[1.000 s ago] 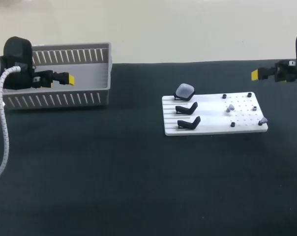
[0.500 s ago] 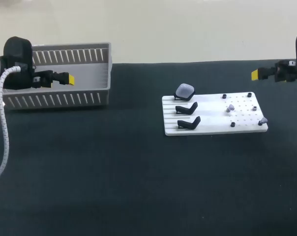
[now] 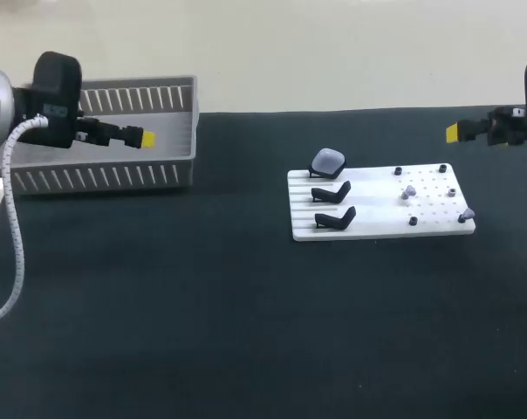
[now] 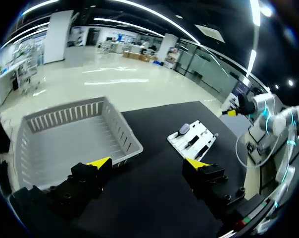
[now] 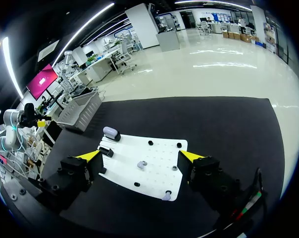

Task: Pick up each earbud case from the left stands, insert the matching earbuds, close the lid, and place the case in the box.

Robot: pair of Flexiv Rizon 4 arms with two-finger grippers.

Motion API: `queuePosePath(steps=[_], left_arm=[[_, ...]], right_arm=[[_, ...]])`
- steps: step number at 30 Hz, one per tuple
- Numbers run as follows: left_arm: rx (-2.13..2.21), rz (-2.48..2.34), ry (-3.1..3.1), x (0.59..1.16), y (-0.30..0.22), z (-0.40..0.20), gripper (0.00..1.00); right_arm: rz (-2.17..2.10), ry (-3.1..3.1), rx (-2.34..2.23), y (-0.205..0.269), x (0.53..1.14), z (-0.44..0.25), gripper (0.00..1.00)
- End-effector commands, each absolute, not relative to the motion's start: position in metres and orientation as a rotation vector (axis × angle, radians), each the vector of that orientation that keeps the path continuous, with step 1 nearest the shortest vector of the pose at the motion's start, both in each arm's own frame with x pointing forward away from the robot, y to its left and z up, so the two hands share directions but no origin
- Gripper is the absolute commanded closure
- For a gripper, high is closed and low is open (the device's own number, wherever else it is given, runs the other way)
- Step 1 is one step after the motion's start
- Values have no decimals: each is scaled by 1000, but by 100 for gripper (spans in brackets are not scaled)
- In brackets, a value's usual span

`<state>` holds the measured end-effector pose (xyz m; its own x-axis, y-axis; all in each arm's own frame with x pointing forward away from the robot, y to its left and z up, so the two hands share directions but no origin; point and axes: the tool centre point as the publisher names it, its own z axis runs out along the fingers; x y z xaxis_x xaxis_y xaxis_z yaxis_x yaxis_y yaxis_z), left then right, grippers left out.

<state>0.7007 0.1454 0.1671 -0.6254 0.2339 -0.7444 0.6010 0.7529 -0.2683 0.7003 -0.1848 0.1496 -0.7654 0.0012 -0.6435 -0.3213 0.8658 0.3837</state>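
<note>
A white board (image 3: 381,218) lies right of the table's middle. A pale lilac earbud case (image 3: 327,161) sits on the farthest of three black stands; the two nearer stands (image 3: 331,191) are bare. Two pale earbuds (image 3: 409,190) (image 3: 466,212) rest on the board's pegged right half among black pegs. My left gripper (image 3: 141,138) hangs open over the grey slatted box (image 3: 181,159) at far left. My right gripper (image 3: 455,132) is open above the table's far right. In the right wrist view the case (image 5: 111,133) and board (image 5: 157,148) lie ahead of the open fingers (image 5: 90,155).
The black table mat (image 3: 246,314) spreads wide in front of the board and box. In the left wrist view the grey box (image 4: 129,136) lies just ahead of my gripper (image 4: 147,162), with the white board (image 4: 201,144) farther off.
My left arm has swung to the right, its gripper now farther along over the box. The right arm and the board's things have not moved.
</note>
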Motion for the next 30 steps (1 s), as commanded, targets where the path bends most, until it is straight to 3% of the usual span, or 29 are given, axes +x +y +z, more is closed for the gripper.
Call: queuePosePath(steps=[1, 30], left_arm=[[795, -799, 2059, 702, 139, 166, 0], [1495, -844, 1696, 743, 28, 149, 0]], right_arm=[[636, 2372, -231, -185, 700, 150, 0], [636, 2372, -231, -185, 700, 150, 0]])
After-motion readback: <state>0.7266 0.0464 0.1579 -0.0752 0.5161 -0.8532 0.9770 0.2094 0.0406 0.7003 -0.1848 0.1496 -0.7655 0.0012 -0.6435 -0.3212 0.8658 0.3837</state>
